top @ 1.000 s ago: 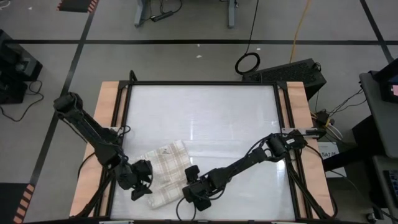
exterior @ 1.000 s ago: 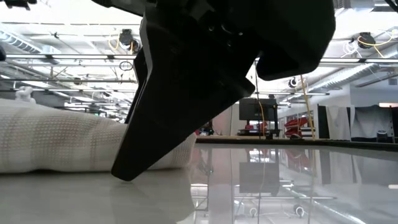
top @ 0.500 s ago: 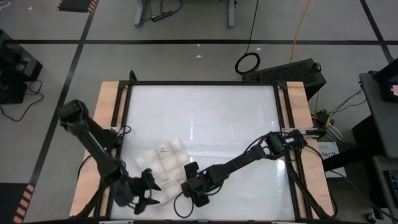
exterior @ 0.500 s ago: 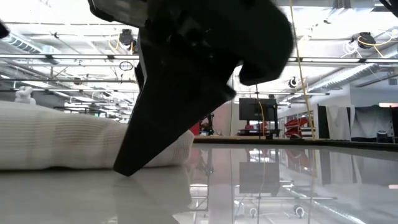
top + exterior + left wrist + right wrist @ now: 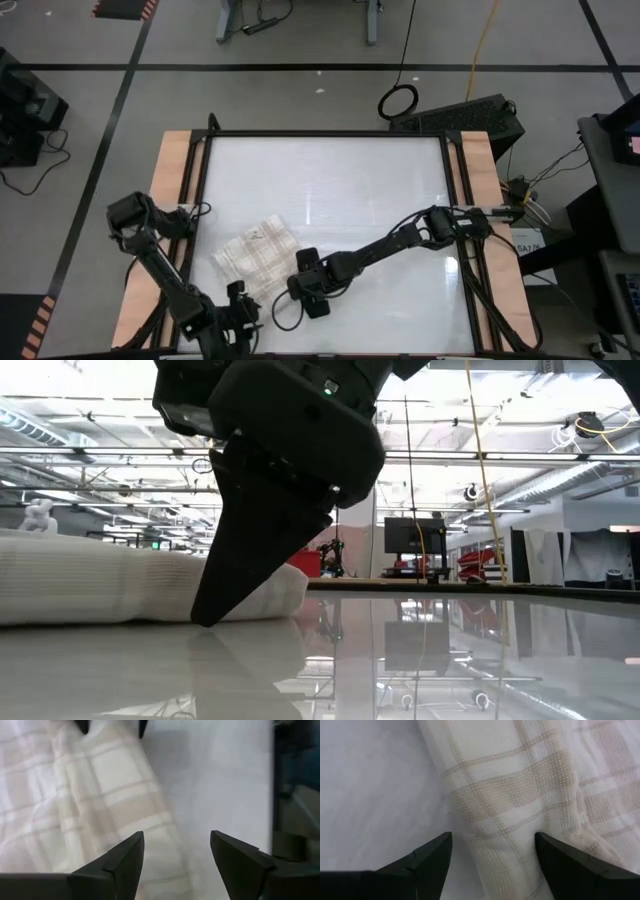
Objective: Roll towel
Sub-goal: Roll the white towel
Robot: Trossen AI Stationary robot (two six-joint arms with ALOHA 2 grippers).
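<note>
While towel (image 5: pixel 254 256) lies folded on worktop (image 5: pixel 330 190), near front-left corner. Long axis diagonal, back-left to front-right. Right tool (image 5: pixel 302 290) nearer, at towel's right edge, fingers spread wide astride that edge, gripping nothing. Left tool (image 5: pixel 238 322) at front edge, just short of towel, fingers parted, empty.

Both arms reach low, left gripper (image 5: pixel 172 852) and right gripper (image 5: pixel 492 852) with fingers apart.

Grey floor (image 5: pixel 300 45) with black tape lines surrounds the white table (image 5: pixel 330 180).
</note>
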